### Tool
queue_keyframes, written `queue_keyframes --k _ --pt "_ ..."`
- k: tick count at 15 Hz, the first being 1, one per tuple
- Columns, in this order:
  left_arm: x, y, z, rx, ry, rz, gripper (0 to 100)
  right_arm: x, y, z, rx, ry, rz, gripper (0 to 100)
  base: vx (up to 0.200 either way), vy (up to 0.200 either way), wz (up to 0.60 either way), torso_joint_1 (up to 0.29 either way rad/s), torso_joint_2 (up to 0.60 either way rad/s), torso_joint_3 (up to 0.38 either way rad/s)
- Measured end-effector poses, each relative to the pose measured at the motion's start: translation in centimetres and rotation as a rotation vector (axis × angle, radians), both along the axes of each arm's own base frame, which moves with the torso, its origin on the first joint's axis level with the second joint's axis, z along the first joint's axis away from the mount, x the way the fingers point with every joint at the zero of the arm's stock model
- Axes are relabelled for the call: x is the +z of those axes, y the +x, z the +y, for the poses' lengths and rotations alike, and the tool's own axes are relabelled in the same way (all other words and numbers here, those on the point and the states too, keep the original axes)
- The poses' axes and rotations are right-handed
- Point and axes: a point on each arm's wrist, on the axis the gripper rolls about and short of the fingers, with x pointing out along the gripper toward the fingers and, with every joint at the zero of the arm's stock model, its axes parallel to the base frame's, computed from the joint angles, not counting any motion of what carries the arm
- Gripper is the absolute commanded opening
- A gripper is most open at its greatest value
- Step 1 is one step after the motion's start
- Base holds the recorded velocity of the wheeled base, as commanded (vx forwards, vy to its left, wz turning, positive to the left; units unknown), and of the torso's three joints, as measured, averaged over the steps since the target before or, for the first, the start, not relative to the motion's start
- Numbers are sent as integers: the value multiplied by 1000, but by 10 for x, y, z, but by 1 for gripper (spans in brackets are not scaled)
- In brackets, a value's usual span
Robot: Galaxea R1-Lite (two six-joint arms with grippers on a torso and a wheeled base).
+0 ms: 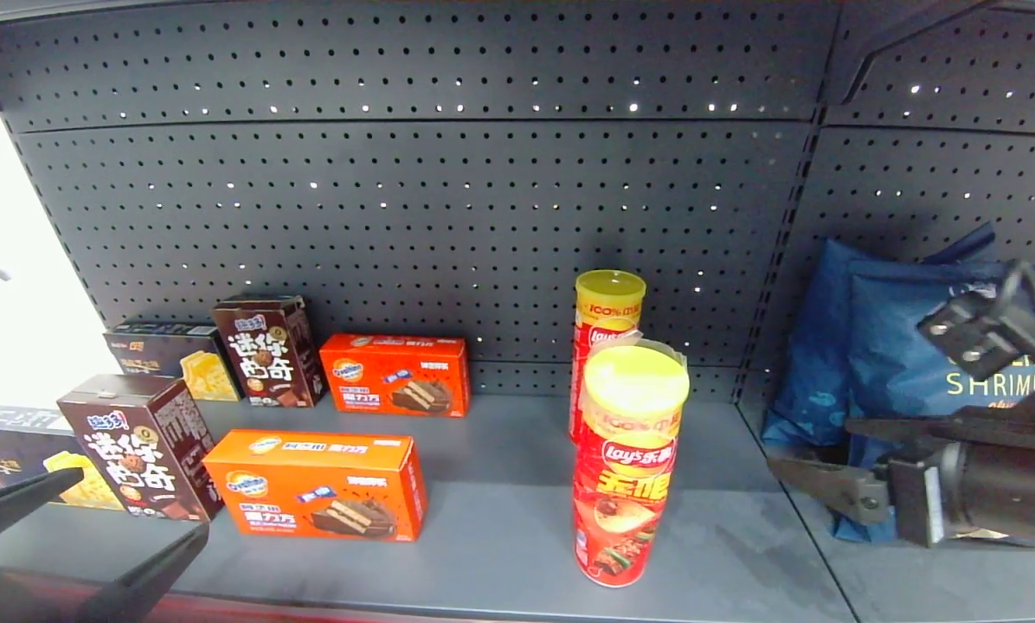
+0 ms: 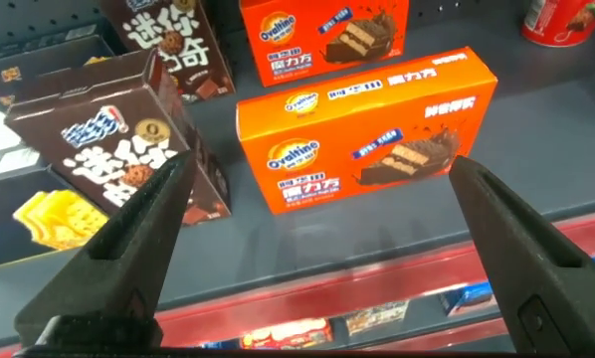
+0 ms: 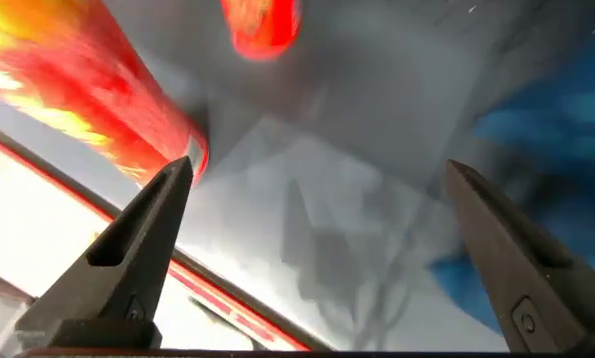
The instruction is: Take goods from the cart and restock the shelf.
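Observation:
Two red chip cans with yellow lids stand on the grey shelf (image 1: pixel 500 528): the front can (image 1: pixel 626 463) and a second can (image 1: pixel 604 333) right behind it. My right gripper (image 1: pixel 816 457) hangs open just right of the front can, a gap apart, holding nothing. In the right wrist view the front can (image 3: pixel 89 94) lies beside one of the fingers (image 3: pixel 128 259) and the back can (image 3: pixel 263 25) is farther off. My left gripper (image 1: pixel 93 519) is open and empty at the shelf's front left, before an orange cake box (image 2: pixel 372 129) and a brown cookie box (image 2: pixel 118 139).
More boxes line the shelf's left: a second orange box (image 1: pixel 396 374), a brown cookie box (image 1: pixel 268 349) and dark boxes (image 1: pixel 171 359) behind. Blue snack bags (image 1: pixel 881 355) fill the right bay past a divider. A perforated back panel (image 1: pixel 448 208) closes the rear. A red shelf-edge strip (image 2: pixel 397 288) runs along the front.

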Motion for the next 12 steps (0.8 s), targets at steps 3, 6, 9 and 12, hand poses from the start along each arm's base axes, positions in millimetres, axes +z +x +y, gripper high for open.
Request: queue_keyframes --k 3,6,9,12 --pt "-16 -21 6 7 -4 -24 100 2 -44 -31 -88 74 -89 100 0 0 0 0 0 0" --pt "-40 -46 14 33 -1 -28 100 -23 -83 -60 -235 130 -126 100 0 0 0 0 0 0" --pt "-60 -66 19 46 22 -4 100 -46 -106 -82 -448 148 -170 100 0 0 0 0 0 0" --pt "-69 -77 22 46 19 -33 100 -71 -127 -93 -639 142 -215 100 0 0 0 0 0 0"
